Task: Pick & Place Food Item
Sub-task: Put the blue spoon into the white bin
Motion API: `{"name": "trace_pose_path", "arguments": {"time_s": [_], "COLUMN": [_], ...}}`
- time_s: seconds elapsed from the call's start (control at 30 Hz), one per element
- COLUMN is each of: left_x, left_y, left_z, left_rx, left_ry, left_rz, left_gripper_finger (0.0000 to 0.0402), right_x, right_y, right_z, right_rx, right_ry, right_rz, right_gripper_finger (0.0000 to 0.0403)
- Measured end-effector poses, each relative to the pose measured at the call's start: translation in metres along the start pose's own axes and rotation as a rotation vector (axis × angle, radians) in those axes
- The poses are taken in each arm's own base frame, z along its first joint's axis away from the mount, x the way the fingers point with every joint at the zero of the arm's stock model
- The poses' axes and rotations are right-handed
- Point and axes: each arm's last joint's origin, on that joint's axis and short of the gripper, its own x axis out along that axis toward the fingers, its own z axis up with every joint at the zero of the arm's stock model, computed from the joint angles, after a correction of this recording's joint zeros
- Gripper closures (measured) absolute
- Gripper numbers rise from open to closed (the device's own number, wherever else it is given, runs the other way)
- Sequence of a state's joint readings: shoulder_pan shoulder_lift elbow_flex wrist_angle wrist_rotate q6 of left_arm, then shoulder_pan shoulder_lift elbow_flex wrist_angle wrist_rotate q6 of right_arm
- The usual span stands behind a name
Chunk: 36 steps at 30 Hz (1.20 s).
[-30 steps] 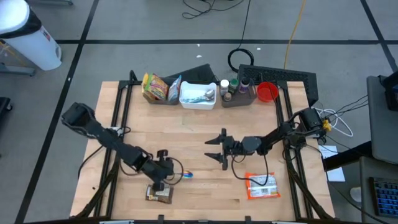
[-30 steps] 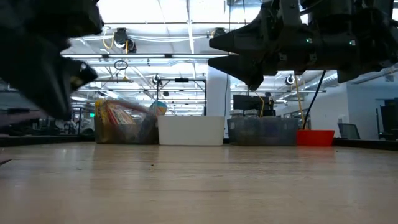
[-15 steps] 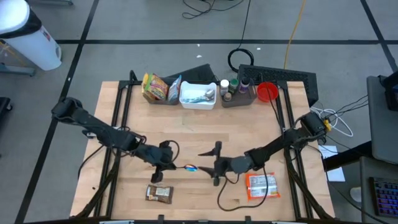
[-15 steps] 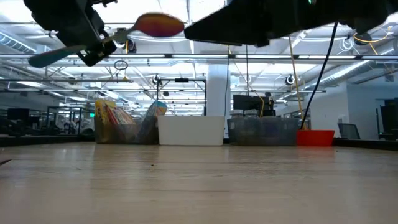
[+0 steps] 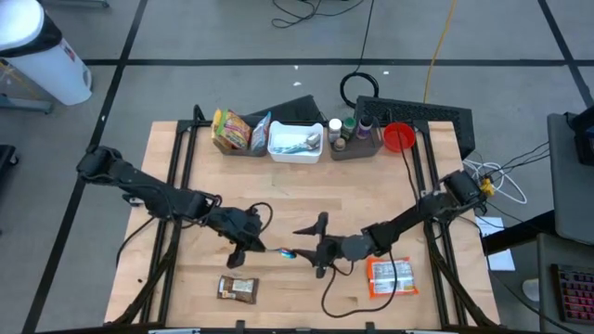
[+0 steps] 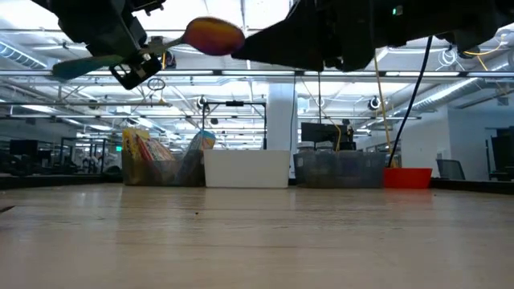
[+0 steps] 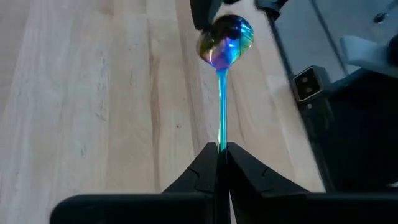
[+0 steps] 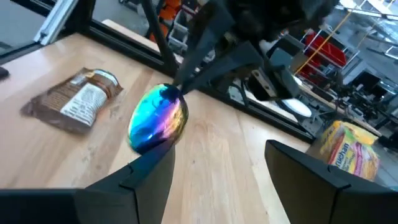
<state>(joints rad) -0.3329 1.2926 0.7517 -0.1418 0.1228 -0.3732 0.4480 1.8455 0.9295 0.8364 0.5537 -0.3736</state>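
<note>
Holding an iridescent spoon (image 7: 224,38) by the end of its thin handle, the left tool (image 5: 249,243) is clenched tight and raised above the front middle of the tabletop (image 5: 278,195). The spoon's bowl points toward the right tool (image 5: 312,246), whose fingers stand spread apart with the bowl just in front of them, not yet between them. This looks like a handover in mid-air. The next move likely calls for the right tool to advance and close on the bowl or upper handle before the left lets go. A brown snack packet (image 5: 238,289) lies on the tabletop near the front edge, below the left tool.
</note>
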Motion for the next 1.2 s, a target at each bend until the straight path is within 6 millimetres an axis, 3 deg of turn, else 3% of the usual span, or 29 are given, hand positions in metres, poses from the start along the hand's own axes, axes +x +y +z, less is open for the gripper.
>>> {"name": "trace_pose_path", "arguments": {"time_s": [0.17,1.2], "left_x": [-0.001,-0.004], "left_y": [0.005,0.016], "left_z": [0.005,0.015], "left_rx": [-0.006,0.066], "left_ry": [-0.024,-0.099], "left_rz": [-0.01,0.026], "left_gripper_finger": [0.0396,0.0397], "right_x": [0.004,0.007], "right_y": [0.008,0.002], "right_z": [-0.006,-0.004], "right_rx": [-0.038,0.088], "right_ry": [0.003,-0.027], "right_rz": [0.01,0.045], "right_gripper_finger": [0.0156,0.0156]}}
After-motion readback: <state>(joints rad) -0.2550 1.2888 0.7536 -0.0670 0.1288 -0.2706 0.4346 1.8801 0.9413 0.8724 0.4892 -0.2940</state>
